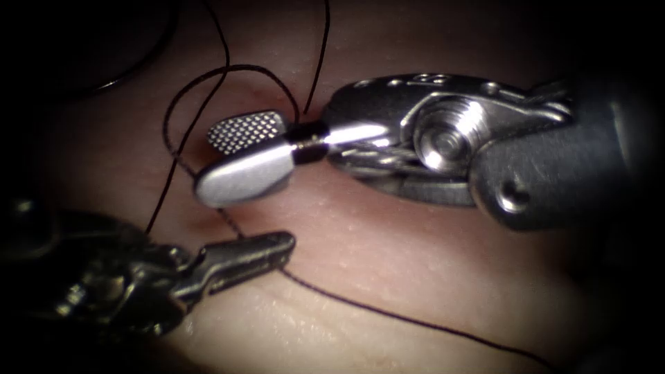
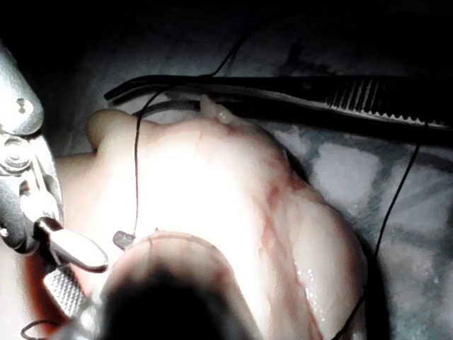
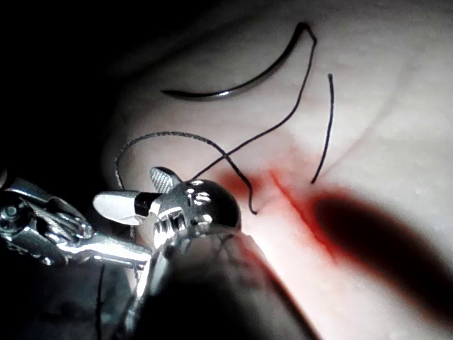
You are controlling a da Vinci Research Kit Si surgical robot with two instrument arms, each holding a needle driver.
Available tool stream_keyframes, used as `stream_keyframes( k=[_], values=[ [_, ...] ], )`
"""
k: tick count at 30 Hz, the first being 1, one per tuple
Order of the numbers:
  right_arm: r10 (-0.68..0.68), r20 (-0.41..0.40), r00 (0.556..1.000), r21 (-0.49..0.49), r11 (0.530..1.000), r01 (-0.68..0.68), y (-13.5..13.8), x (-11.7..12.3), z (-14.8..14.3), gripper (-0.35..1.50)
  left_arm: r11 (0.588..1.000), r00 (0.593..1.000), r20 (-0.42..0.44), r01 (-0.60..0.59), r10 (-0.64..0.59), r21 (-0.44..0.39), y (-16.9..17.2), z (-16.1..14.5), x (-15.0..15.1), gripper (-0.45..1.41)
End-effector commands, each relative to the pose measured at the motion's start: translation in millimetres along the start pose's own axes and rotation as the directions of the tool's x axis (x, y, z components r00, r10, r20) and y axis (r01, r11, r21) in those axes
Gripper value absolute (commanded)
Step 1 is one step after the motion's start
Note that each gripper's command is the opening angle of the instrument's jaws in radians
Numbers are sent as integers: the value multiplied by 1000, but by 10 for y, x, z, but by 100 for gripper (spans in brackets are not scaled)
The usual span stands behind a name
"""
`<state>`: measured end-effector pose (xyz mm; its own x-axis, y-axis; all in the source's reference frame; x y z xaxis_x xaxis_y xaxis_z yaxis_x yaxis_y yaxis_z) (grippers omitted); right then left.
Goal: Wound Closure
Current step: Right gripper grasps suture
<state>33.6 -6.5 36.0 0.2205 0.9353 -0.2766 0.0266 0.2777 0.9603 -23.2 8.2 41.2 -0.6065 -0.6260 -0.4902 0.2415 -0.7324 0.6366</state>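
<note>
My right tool (image 1: 232, 156) reaches in from the right with its jaws open and nothing between them; a loop of dark thread (image 1: 208, 76) curls around them. In the right wrist view the same open jaws (image 3: 138, 193) hover just off the red-stained cut (image 3: 283, 191). My left tool (image 1: 249, 255) lies low at the left, jaws shut on the thread where the strand (image 1: 388, 315) runs off to the lower right. The curved needle (image 3: 233, 88) lies free on the tissue (image 1: 388, 249), held by neither tool and not in the tissue. A loose thread end (image 3: 328, 127) rests near the cut.
A pair of dark forceps (image 2: 297, 92) lies beside the far edge of the tissue (image 2: 233, 184). The right tool's open jaws (image 2: 67, 269) also appear in the left wrist view. Red fluid (image 3: 237, 180) stains the cut's edges.
</note>
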Motion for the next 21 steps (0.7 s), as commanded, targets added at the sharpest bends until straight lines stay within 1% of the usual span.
stream_keyframes(
  k=[1,2,3,5,6,8,9,17,18,21],
  values=[
    [-4,2,1000,2,1000,4,3,-6,10,46,1000,1000,-2,3,-3,-3,8,3,7,-45],
    [-6,4,1000,5,1000,6,3,-7,11,42,1000,1000,1,3,-3,-4,7,2,7,-45],
    [-7,5,1000,5,1000,7,4,-8,12,34,1000,1000,1,3,-3,-4,7,2,8,-45],
    [-9,5,1000,4,1000,9,5,-9,14,10,1000,1000,1,-2,2,-5,6,1,8,-45],
    [-10,4,1000,3,1000,10,5,-10,15,5,1000,1000,1,-1,1,-5,6,0,9,-45],
    [-12,5,1000,2,1000,12,6,-11,18,-13,1000,1000,2,-6,6,-5,5,0,11,-45],
    [-13,5,1000,2,1000,13,6,-12,20,-35,1000,1000,3,-6,6,-5,4,0,12,-45],
    [31,7,999,2,1000,-31,7,-13,26,-35,1000,1000,7,-10,10,-7,2,0,12,-45],
    [35,0,999,-35,999,-35,7,-12,25,-35,1000,1000,7,-10,10,-7,2,-1,11,-45],
    [42,-13,999,-72,996,-43,8,-6,19,-35,1000,1000,10,-10,10,-8,2,-1,11,-43]
  ],
)
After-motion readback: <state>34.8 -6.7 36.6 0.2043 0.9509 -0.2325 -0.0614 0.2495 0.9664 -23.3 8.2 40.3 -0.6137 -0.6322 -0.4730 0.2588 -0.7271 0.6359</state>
